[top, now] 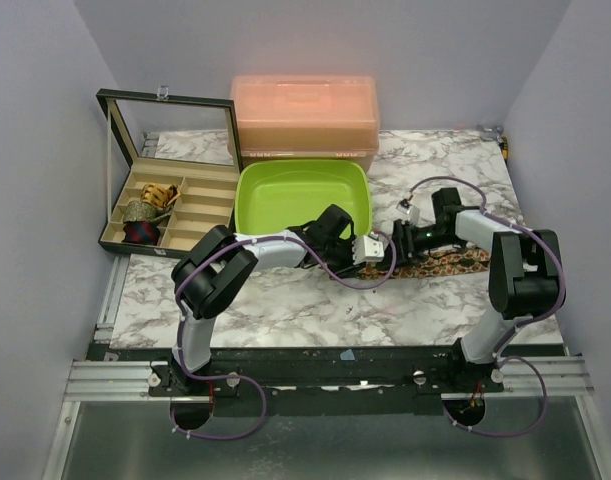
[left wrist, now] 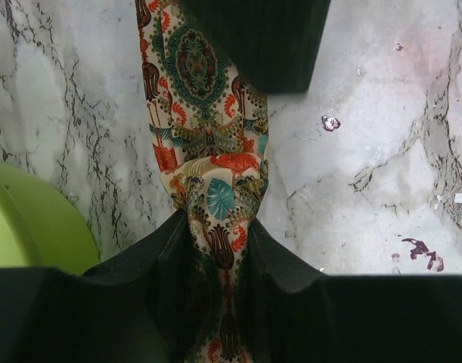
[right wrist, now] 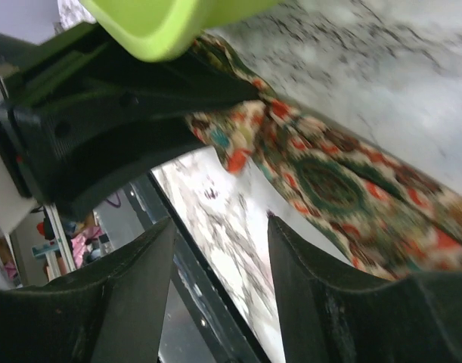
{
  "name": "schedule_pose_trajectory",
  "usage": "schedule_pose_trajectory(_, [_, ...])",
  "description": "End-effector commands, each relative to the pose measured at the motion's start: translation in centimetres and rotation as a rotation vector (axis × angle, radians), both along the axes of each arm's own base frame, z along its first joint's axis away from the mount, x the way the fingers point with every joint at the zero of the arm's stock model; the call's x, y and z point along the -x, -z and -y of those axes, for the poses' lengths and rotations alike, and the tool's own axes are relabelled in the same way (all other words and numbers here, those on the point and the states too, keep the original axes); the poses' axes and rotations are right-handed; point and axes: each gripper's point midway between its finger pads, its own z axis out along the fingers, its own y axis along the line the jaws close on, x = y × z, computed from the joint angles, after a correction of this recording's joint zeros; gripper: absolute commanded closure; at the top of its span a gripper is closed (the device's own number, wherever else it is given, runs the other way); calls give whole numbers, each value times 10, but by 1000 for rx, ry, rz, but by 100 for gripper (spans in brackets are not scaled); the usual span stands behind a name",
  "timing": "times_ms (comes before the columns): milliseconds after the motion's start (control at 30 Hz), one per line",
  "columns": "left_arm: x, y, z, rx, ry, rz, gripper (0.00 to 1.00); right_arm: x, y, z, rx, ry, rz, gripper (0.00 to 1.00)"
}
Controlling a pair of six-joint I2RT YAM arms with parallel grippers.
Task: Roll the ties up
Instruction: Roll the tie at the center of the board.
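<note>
**benchrat:** what's your feed showing? where's the tie?

**me:** Biggest first: marble table [top: 285, 300], a salmon plastic box [top: 305, 110] at the back, and the lime tray [top: 285, 195] in front of it. There's a glass-lidded case [top: 207, 215] off to the left with 3 small rolls [top: 142, 212] in its compartments. The tie [top: 450, 263] lies on the marble just in front of the tray's right corner. It's a busy print: orange, red, cream, teal-green medallions and leafy shapes.

**benchrat:** which way does it run?

**me:** Long axis goes left to right across the table, with the right end a touch farther from the bases. My left gripper [top: 383, 256] is at the left end. My right gripper [top: 405, 243] sits just beside it over the same strip.

**benchrat:** are the jaws actually on it?

**me:** Overhead hides that. The left wrist cam settles it: the left jaws are clamped on the tie [left wrist: 208, 128]. The cloth is bunched into a narrow waist between the fingers [left wrist: 155, 265], then widens away from the lens. A black slab [left wrist: 253, 38] overhangs it at the top edge, and I can't tell whether it touches. The right wrist cam shows the right jaws a moderate gap apart with marble, the table's black edge and the grey area beyond it between them. There the tie [right wrist: 344, 181] passes behind 1 finger [right wrist: 314, 287].
</note>
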Motion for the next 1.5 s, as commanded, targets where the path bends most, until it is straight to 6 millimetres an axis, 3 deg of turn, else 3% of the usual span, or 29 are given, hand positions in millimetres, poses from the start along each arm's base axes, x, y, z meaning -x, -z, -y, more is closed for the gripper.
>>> schedule_pose_trajectory(0, [42,59,-47,-209,-22,-202,68,-26,3,-31,-43,65,8,45])
schedule_pose_trajectory(200, [41,57,-45,-200,-25,-197,68,-30,22,-45,-14,70,-35,48])
schedule_pose_trajectory(467, [39,55,-42,-187,-33,-200,68,-16,42,-56,13,68,-63,50])
schedule_pose_trajectory(733, [43,58,-37,-186,-20,-217,69,-4,61,-34,92,124,-114,52])
schedule_pose_trajectory(933, [48,59,-17,-176,-1,-221,71,15,60,-21,106,106,-139,55])
schedule_pose_trajectory(1100, [51,63,-8,-184,-11,-225,71,10,51,-23,84,108,-119,64])
schedule_pose_trajectory(1233, [54,63,-15,-186,3,-206,71,9,54,-20,109,117,-116,72])
schedule_pose_trajectory(1300, [56,65,-23,-186,9,-191,71,9,57,-18,114,119,-146,69])
schedule_pose_trajectory(1400, [57,68,-31,-199,16,-182,71,7,50,-21,72,116,-162,54])
schedule_pose_trajectory(1467, [59,70,-34,-205,22,-181,70,5,43,-25,38,112,-156,52])
